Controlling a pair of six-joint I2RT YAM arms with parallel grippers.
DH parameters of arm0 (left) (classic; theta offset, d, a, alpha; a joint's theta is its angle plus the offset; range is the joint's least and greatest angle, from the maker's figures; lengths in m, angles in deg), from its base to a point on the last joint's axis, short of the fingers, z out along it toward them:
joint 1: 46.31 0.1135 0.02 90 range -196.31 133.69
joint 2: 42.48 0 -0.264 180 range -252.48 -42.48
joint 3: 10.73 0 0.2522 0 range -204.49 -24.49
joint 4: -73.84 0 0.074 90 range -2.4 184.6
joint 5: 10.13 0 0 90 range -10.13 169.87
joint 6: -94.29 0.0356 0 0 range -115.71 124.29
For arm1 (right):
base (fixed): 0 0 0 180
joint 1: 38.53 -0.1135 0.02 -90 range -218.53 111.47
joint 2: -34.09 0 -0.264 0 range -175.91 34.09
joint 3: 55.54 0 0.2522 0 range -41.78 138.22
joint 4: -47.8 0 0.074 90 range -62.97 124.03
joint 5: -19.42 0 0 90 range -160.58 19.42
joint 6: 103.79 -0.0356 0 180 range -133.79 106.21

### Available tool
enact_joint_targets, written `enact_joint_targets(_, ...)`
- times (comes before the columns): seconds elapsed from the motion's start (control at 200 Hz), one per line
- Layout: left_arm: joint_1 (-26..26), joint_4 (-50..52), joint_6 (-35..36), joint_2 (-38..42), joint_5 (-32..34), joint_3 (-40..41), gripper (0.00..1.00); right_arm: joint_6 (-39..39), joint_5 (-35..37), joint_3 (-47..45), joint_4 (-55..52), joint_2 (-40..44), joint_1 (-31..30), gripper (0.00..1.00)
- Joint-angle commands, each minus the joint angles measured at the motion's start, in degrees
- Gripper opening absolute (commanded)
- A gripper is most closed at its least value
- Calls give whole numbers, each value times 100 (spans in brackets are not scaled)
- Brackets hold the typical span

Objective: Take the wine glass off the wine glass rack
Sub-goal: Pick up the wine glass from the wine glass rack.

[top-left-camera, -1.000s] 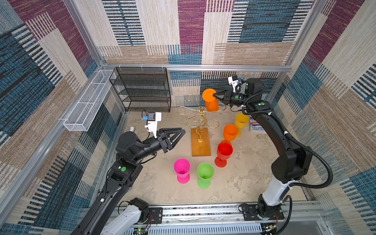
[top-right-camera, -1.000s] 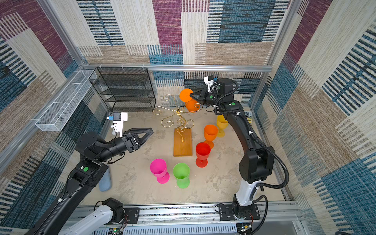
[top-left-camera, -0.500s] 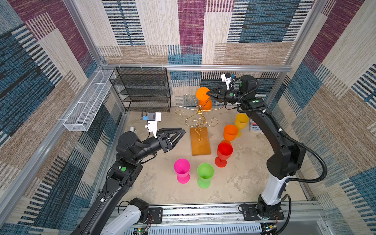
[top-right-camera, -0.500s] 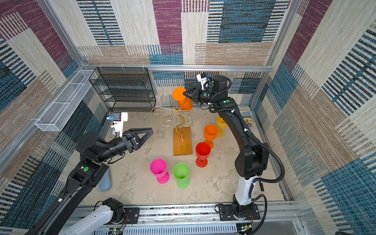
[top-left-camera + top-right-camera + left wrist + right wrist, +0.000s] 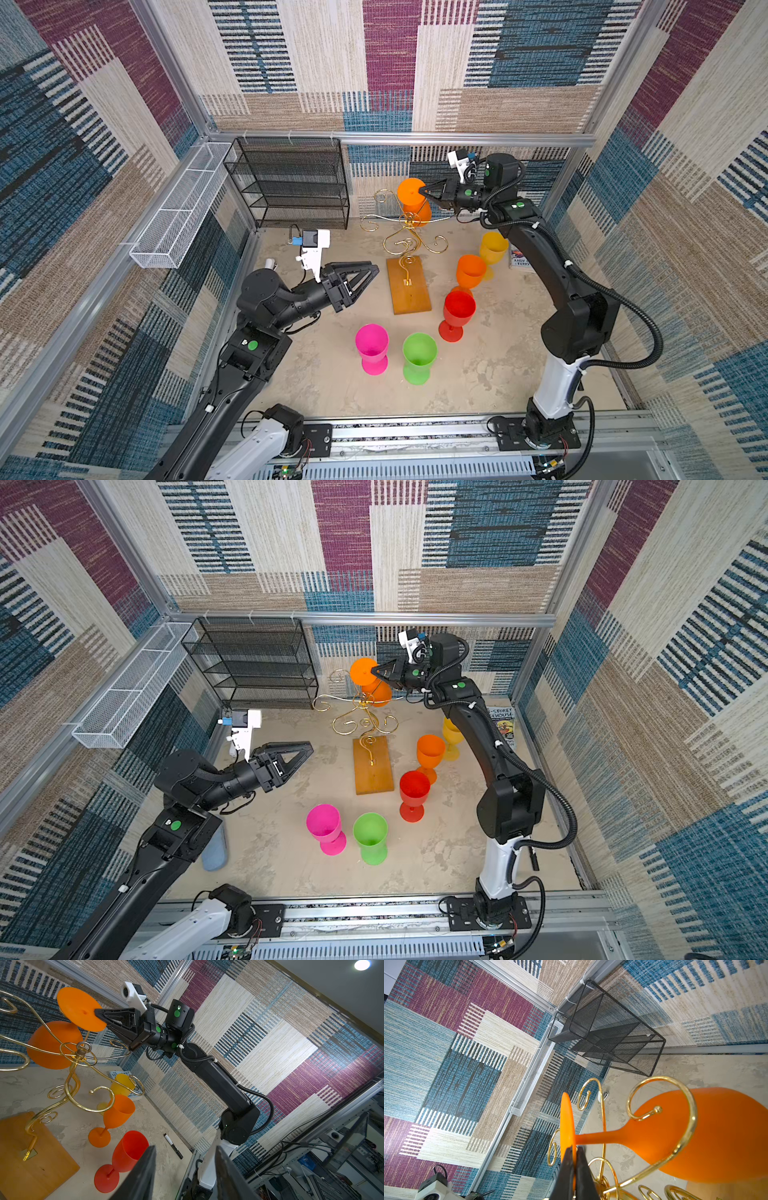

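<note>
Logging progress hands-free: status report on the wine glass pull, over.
Right end effector shut on orange wine glass foot. Left end effector open, empty, beside rack base. Glass tilted, bowl among scroll arms, not clear.

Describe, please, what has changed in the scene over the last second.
The right gripper, shut on the foot of the inverted orange wine glass, carried it sideways toward the black mesh shelf. Nothing was released. The left gripper stayed put, and the wine glass rack shifted and turned slightly.

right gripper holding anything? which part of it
The right gripper pinches the orange wine glass by the edge of its foot. The left gripper holds nothing.
</note>
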State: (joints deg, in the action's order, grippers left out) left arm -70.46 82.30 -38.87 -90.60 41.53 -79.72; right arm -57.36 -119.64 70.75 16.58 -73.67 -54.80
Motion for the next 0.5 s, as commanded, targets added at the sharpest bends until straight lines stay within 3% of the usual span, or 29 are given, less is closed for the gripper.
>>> enact_joint_targets(0.0,2,-173,81,-13,-111,-16,48,33,-24,80,172,31,-51,0)
enact_joint_targets(0.25,1,-163,53,-22,-130,-50,48,68,1,856,-143,-493,-104,0)
enact_joint_targets(0.491,6,-35,116,27,-103,-68,49,-4,-100,2271,-630,-1380,-98,0)
